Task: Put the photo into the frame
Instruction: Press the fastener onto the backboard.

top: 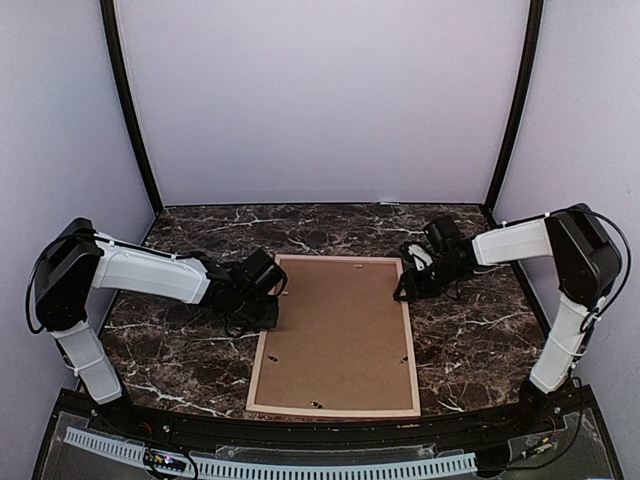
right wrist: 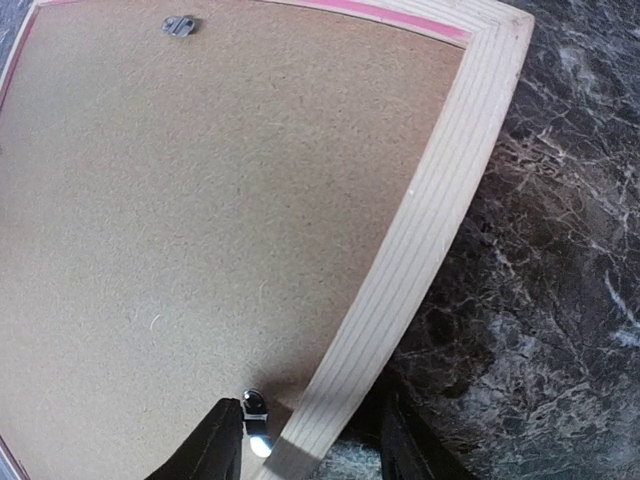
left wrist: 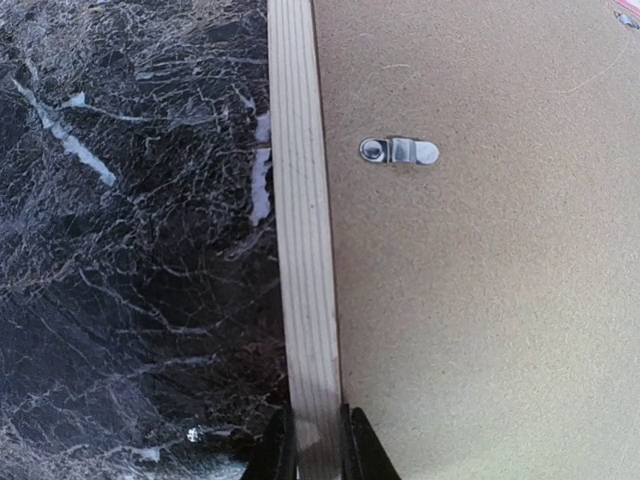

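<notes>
The frame (top: 331, 410) lies face down at the front edge of the marble table, its pale moulding around a brown backing panel (top: 338, 330). The photo is hidden. My left gripper (top: 270, 302) is at the frame's left side. In the left wrist view it (left wrist: 318, 452) is shut on the moulding (left wrist: 300, 200), one finger against each side of the strip. My right gripper (top: 406, 286) is at the frame's right side near the far corner. In the right wrist view it (right wrist: 310, 440) stands open astride the moulding (right wrist: 430, 220), with a gap between the strip and the outer finger.
Small metal clips sit on the backing panel, one near my left gripper (left wrist: 398, 151) and one right beside my right gripper's inner finger (right wrist: 254, 405). A hanger fitting (right wrist: 180, 24) is at the panel's far edge. Dark marble table (top: 470, 340) shows left, right and behind the frame; walls enclose three sides.
</notes>
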Robot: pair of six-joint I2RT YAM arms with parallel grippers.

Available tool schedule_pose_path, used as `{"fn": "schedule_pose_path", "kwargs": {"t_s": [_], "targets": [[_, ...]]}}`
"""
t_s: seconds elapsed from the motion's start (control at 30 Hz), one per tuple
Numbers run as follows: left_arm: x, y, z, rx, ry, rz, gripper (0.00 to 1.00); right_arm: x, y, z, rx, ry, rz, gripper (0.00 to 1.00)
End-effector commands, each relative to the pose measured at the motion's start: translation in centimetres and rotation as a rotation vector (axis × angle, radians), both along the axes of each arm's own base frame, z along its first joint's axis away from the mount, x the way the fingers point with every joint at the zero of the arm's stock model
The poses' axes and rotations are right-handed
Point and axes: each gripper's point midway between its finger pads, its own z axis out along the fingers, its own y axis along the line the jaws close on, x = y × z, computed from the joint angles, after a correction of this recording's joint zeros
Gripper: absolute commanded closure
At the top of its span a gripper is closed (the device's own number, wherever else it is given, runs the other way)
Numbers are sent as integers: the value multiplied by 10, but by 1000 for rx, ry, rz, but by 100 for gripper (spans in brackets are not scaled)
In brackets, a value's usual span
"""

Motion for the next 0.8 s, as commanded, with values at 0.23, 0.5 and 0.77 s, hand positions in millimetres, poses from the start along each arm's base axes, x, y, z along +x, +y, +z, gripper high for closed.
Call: {"fn": "schedule_pose_path", "kwargs": {"t_s": [0.23, 0.5, 0.77], "targets": [[-10, -2, 0, -5, 0, 10, 99, -29, -19, -9, -65, 94, -17, 48], [-10, -3, -1, 4, 1, 2, 99, -30, -13, -15, -106, 89, -3, 47], [-9, -4, 0, 4, 0, 0, 99, -19, -8, -16, -116, 78, -3, 54]]}}
